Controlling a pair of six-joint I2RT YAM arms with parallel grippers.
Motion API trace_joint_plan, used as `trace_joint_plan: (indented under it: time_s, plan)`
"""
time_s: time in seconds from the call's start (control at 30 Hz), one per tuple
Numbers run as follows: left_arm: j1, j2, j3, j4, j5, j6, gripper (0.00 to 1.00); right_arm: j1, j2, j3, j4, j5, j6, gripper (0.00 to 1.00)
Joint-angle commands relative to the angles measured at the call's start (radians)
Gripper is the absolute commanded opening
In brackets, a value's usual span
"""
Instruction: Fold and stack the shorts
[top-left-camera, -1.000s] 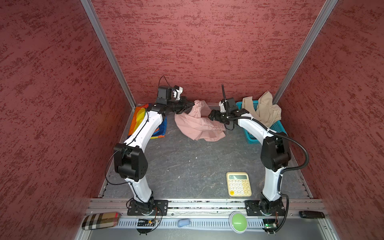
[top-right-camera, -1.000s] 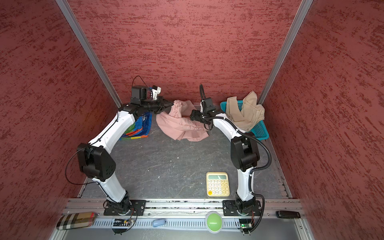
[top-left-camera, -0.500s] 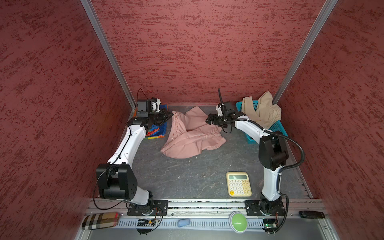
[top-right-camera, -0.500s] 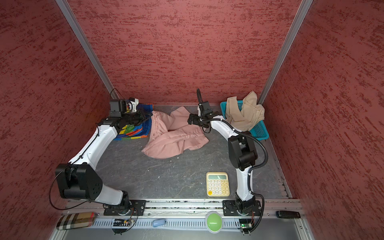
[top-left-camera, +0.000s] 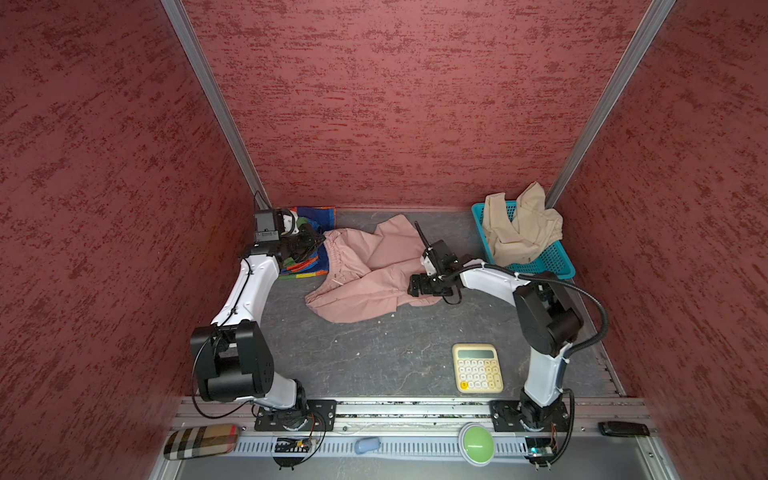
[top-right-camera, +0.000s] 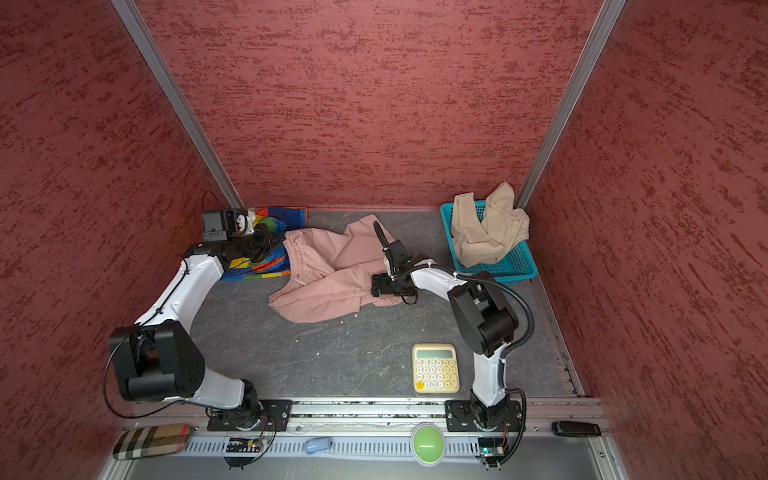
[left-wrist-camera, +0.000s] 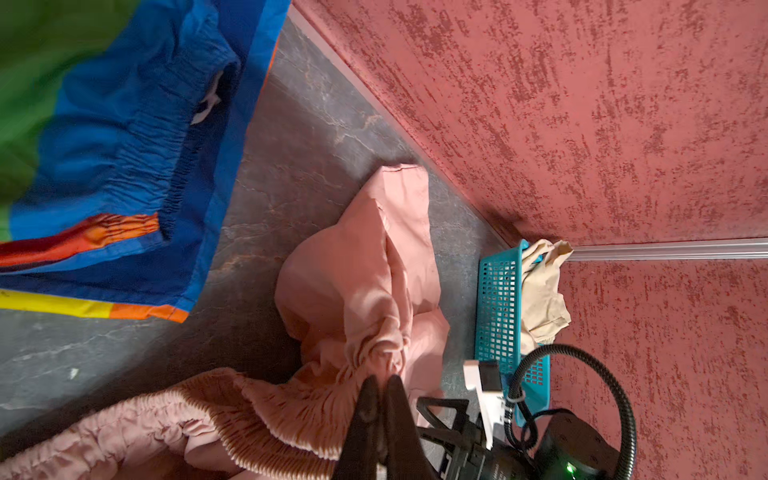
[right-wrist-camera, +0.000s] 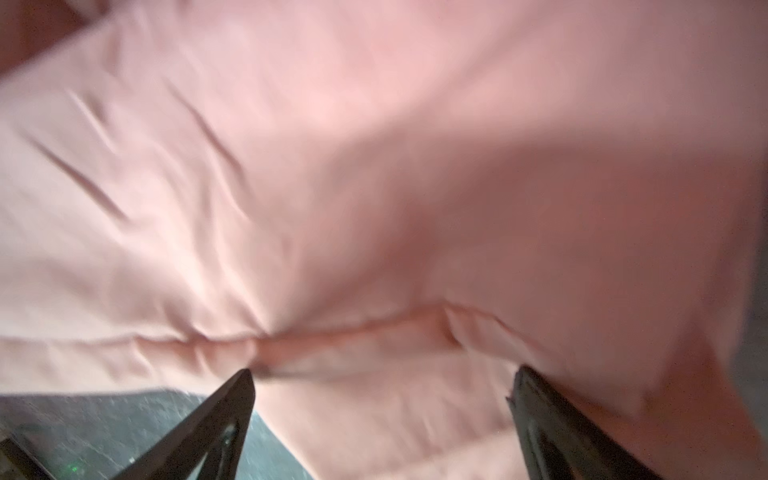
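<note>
The dusty pink shorts lie spread and rumpled at the back middle of the grey floor. My left gripper is shut on their gathered waistband. That end lies at the edge of the folded rainbow shorts in the back left corner. My right gripper is open just above the pink leg near its hem, gripping nothing. The beige shorts are heaped in the teal basket.
A cream calculator lies on the floor near the right arm's base. On the front rail sit a green button, a plaid case and a black device. Red walls close in three sides.
My left gripper has drawn the pink waistband leftward to the rainbow shorts, stretching the bunched pink shorts out flatter. My right gripper has come forward and lower over the pink leg, staying open.
</note>
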Motion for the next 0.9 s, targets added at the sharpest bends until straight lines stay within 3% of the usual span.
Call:
trace_joint_plan:
  time_s: [0.0,0.1,0.17,0.37,0.5,0.67,0.87]
  plan:
    - [-0.013,0.008,-0.048,0.020,0.020,0.020,0.00,-0.010,-0.110,-0.020,-0.070,0.092,-0.013,0.99]
    - [-0.067,0.002,-0.060,0.013,0.010,0.078,0.00,-0.038,-0.149,0.110,-0.130,0.152,-0.041,0.99]
    - [-0.109,-0.009,-0.067,0.018,0.010,0.105,0.00,-0.086,-0.095,0.226,-0.135,0.138,-0.051,0.99]
    - [-0.205,-0.131,-0.123,0.043,-0.046,0.170,0.00,-0.160,0.240,0.654,-0.145,0.044,-0.023,0.99]
    - [-0.262,-0.230,-0.181,0.029,-0.113,0.277,0.00,-0.186,0.437,0.897,-0.161,-0.009,0.009,0.99]
    - [-0.369,-0.268,-0.202,-0.078,-0.276,0.394,0.00,-0.196,0.587,1.090,-0.162,-0.113,0.121,0.99]
    - [-0.497,-0.252,-0.191,-0.135,-0.397,0.406,0.00,-0.149,0.638,1.099,-0.053,-0.199,0.278,0.99]
